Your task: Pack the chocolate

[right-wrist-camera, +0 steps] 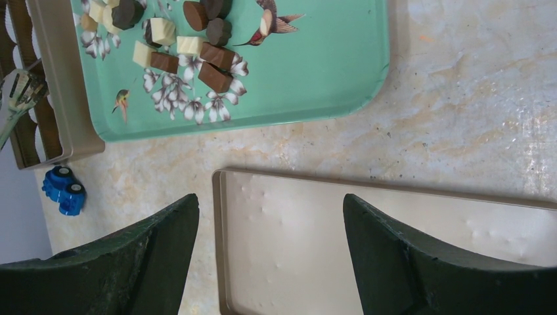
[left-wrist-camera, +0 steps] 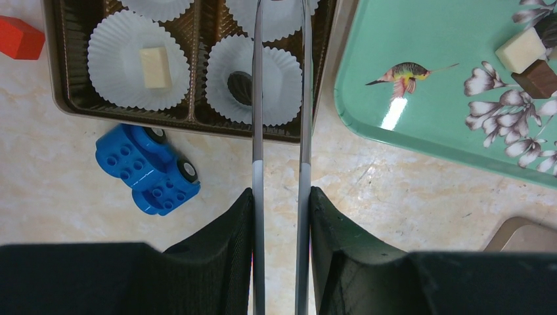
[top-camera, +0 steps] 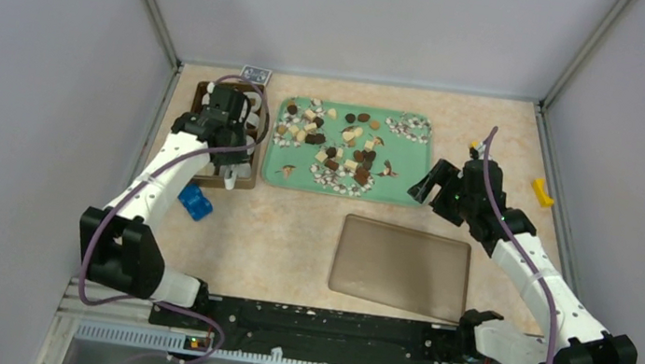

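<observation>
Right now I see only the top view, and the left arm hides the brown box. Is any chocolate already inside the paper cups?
Observer: Yes. In the left wrist view, two neighbouring paper cups hold one piece each: a cream square and a dark round.
Operator: What does the left gripper hold?
Observer: Thin metal tongs, pinched between its fingers. Their tips leave the picture above the brown box.
Operator: Is the right gripper free?
Observer: Yes. Its fingers stand wide apart with nothing between them, over a corner of the green tray.
</observation>
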`<action>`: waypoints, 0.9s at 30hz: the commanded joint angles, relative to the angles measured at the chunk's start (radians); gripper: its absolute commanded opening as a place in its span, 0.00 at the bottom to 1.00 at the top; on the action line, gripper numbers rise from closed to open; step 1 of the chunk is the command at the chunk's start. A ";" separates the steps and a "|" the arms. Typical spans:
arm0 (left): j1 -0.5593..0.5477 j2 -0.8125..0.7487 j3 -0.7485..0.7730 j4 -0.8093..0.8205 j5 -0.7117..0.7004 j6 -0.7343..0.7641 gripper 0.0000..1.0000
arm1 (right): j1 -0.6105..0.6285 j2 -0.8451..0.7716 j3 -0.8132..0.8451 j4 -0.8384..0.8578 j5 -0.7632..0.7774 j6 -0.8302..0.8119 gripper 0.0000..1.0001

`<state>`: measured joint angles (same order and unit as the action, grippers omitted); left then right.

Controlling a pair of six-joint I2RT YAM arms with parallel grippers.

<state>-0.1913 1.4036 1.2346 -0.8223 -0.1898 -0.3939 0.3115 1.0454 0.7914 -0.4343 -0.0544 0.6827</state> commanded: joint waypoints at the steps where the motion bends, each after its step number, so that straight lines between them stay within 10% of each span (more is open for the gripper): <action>1: 0.006 -0.008 0.007 0.063 -0.012 0.010 0.34 | -0.005 -0.016 0.037 0.023 0.005 0.002 0.79; 11: 0.007 -0.010 0.010 0.069 -0.023 0.020 0.41 | -0.005 -0.022 0.037 0.019 0.004 0.003 0.79; 17: 0.006 -0.055 0.041 0.059 0.004 0.048 0.24 | -0.005 -0.032 0.033 0.016 0.006 0.005 0.79; 27: -0.015 -0.232 -0.067 0.156 0.380 0.193 0.15 | -0.006 -0.027 0.034 0.024 -0.002 0.005 0.79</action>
<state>-0.1909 1.2530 1.2266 -0.7620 -0.0193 -0.2752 0.3115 1.0401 0.7914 -0.4351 -0.0544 0.6842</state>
